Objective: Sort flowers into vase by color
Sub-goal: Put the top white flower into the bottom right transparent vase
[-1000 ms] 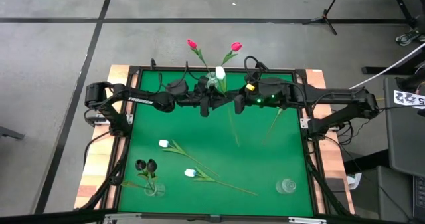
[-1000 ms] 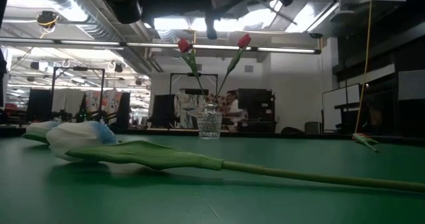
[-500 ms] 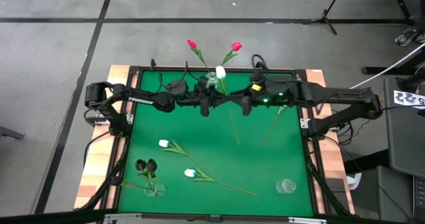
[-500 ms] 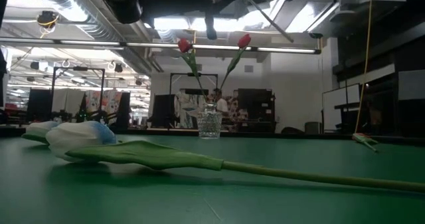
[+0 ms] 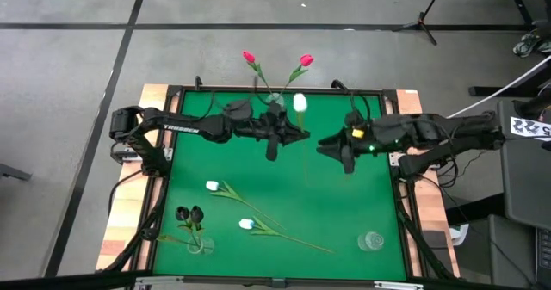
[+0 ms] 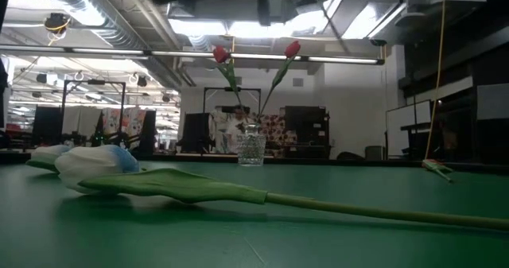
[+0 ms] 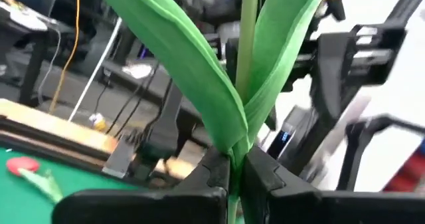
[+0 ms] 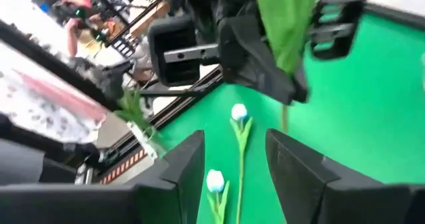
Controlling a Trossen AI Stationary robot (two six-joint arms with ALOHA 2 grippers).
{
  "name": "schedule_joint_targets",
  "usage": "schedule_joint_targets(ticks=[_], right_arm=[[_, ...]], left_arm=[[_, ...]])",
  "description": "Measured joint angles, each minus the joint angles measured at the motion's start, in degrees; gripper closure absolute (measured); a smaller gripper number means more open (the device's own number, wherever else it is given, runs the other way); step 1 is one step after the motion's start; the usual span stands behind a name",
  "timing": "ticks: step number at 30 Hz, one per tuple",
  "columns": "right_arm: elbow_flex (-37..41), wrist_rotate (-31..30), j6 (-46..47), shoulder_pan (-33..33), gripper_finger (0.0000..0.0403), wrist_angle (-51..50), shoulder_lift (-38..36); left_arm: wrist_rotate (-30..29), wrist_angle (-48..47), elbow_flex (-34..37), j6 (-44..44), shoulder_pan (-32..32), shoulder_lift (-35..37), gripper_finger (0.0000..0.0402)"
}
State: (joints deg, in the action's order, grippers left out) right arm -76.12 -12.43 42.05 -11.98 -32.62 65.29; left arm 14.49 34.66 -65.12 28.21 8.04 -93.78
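Observation:
My left gripper (image 5: 284, 135) is over the table's far middle, shut on a white tulip whose head (image 5: 300, 102) shows beside the far vase (image 5: 274, 99). That glass vase (image 6: 251, 149) holds two pink-red tulips (image 6: 220, 54) by their stems. My right gripper (image 5: 331, 148) hangs open to the right of the held tulip, touching nothing; its wrist view looks at the left gripper and the tulip's leaves (image 8: 285, 18). Two more white tulips (image 5: 212, 186) (image 5: 245, 225) lie flat on the green mat. Near-black tulips (image 5: 189, 214) stand in a vase at the near left. My left gripper pinches the white tulip's green stem (image 7: 234, 159) between its two fingers (image 7: 206, 174), just below where the two long leaves (image 7: 199, 78) part. The stem (image 7: 249, 31) runs on past the fingers, and the flower is lifted clear of the table.
An empty glass vase (image 5: 372, 240) stands at the near right corner. A loose green stem end (image 6: 436, 167) lies on the mat at the right. The table has a raised dark frame (image 5: 405, 206). Open mat lies between the lying tulips and the empty vase.
My right gripper has drawn away from the white tulip, toward the table's right and somewhat toward the near edge. The tulip has passed into my left gripper, which has shifted slightly right; the white head now sits a little farther right of the far vase.

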Motion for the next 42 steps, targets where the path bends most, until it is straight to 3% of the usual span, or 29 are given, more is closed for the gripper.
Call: schedule_joint_targets(ticks=[4, 10, 18, 23, 28, 35, 42], right_arm=[[0.00, -2.25, 0.06, -5.70, 0.0246, 0.77, -0.21], [0.00, -6.84, 3.52, -17.96, 0.0246, -0.50, -4.05], [-0.02, -32.13, 13.05, -37.70, 0.0246, -8.46, -11.80], [-0.02, -38.99, 22.41, -44.92, 0.0246, -19.15, -11.38], [0.00, -42.15, 26.47, -45.51, 0.0246, -26.29, -7.79], [0.04, -42.83, 18.68, -39.13, 0.0246, -22.97, -4.63], [0.04, -32.53, 2.14, -29.60, 0.0246, -14.04, -3.49]], left_arm=[[-0.53, -13.21, -8.52, -9.82, -2.54, 0.00, 0.0391], [-5.93, -11.67, -14.36, -16.43, -7.18, 0.08, 0.0395], [-12.86, -4.27, -14.73, -19.62, -12.87, -1.22, 0.0395], [-14.58, 3.09, -14.71, -17.74, -14.87, -5.21, 0.0394], [-15.31, 4.97, -14.71, -15.31, -15.74, -7.76, 0.0395], [-15.50, 3.48, -14.71, -12.86, -15.68, -9.50, 0.0392], [-15.50, -1.62, -14.67, -13.45, -15.65, -10.12, 0.0394]])
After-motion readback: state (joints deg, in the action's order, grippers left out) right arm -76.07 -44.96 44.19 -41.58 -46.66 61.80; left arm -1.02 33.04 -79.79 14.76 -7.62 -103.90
